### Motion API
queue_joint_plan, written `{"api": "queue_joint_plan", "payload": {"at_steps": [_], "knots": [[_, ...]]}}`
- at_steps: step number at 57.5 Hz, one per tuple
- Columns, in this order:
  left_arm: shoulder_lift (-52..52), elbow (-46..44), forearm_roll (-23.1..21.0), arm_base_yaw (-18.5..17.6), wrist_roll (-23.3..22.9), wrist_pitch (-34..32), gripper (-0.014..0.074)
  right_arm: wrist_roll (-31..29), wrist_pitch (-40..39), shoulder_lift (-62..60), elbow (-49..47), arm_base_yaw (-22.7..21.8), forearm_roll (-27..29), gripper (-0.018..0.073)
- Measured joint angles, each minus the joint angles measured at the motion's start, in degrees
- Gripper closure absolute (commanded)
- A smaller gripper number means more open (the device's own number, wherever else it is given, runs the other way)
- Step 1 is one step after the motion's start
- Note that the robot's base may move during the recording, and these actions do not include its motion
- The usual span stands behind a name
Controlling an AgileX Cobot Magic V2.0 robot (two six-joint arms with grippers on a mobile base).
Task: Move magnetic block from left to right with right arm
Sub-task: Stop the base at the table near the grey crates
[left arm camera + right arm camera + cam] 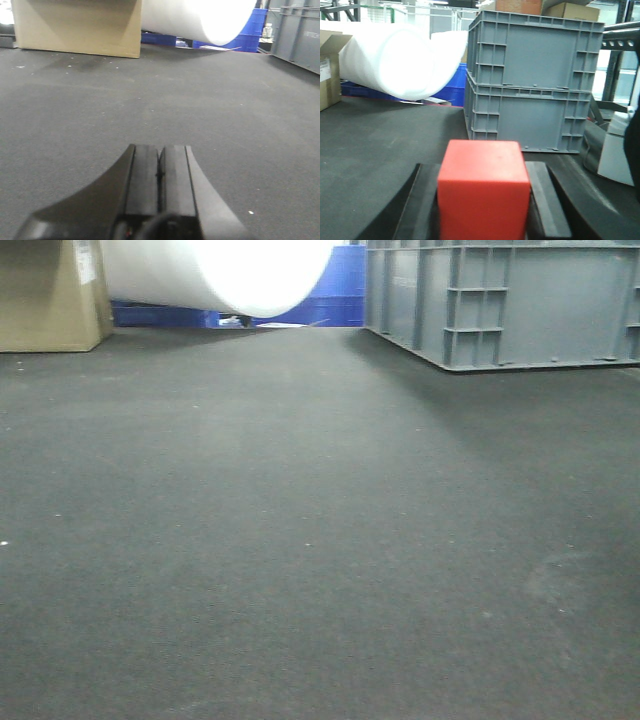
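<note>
One step done: the magnetic block (482, 192) sits in the right gripper (482, 172), so the pick-up looks finished.
Left to do: by my judgement, carrying the block to the right side and setting it down; the pictures do not show how far across it is.
Right gripper: pinching the block, its black fingers (422, 200) pressed against two opposite faces and spread just as wide as the cube.
Block position: between the fingers, its top and front faces showing; whether it is off the table (370, 145) cannot be told.
Left gripper (159, 172): pressed together, holding nothing, low over bare table.
Ahead of the right gripper: stacked grey crates (535, 85).
</note>
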Motion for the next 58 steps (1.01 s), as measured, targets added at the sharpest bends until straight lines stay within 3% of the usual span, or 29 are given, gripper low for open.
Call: {"api": "queue_joint_plan", "payload": {"at_steps": [58], "knots": [[0.0,0.0,0.0,0.0,0.0,0.0,0.0722,0.0,0.1,0.0,0.0,0.0,0.2,0.0283]]}}
